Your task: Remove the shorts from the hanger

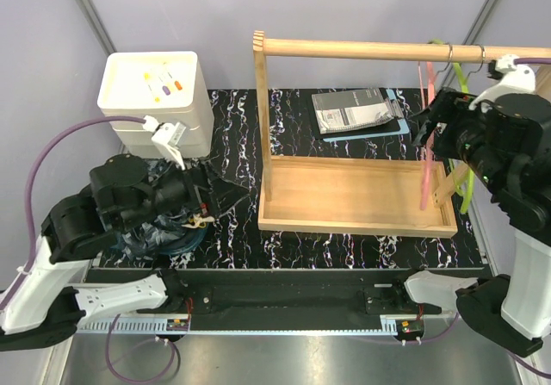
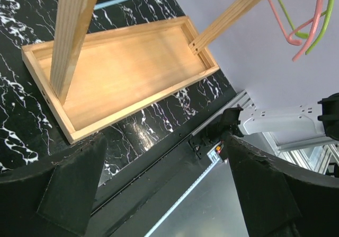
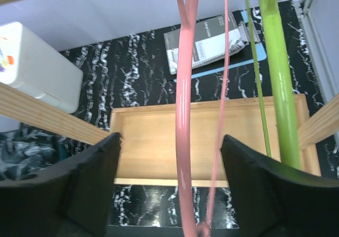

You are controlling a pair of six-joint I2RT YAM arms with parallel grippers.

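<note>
The shorts (image 1: 142,237) lie in a dark, blue-grey marbled heap on the mat at the near left, partly hidden under my left arm. Just right of the heap, my left gripper (image 1: 222,191) (image 2: 164,189) is open and holds nothing. A bare pink hanger (image 1: 424,174) (image 3: 185,115) hangs from the wooden rod (image 1: 379,49) at the right. My right gripper (image 1: 428,131) (image 3: 170,178) is open, and the pink hanger passes between its fingers (image 3: 87,189) without touching them. A bare green hanger (image 1: 465,178) (image 3: 278,88) hangs just to the right.
The rack's wooden tray base (image 1: 357,221) spans the middle of the black marbled mat (image 1: 232,127). White stacked bins (image 1: 155,92) stand at the back left. A grey booklet (image 1: 353,109) lies behind the tray. The rack's upright post (image 1: 261,118) stands at the tray's left end.
</note>
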